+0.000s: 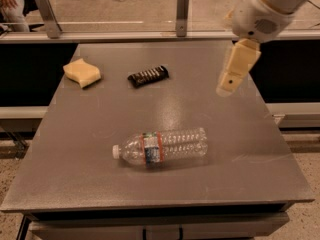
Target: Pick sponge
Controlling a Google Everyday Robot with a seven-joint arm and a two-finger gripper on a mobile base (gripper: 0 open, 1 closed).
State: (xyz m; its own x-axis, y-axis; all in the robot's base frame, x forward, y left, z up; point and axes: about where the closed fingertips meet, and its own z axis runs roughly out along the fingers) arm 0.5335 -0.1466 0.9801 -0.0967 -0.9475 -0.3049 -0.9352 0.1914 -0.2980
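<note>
Grey table (75, 184): clear bottle (162, 147) lies on its side nr the front edge, cap to the left, red/blue label round it. Beyond the bottle & to its right, gripper (226, 85) hangs above the table, tip down, touching nothing; claw state: open. Further back from the bottle, dark ribbed bar (148, 75) lies flat. Sponge (82, 72), pale yellow w/ wavy edges, sits far back-left of the bottle nr the table's corner, well apart from the gripper. The bar lies between sponge & gripper. Behind everything, metal posts (182, 11) on a rail.
</note>
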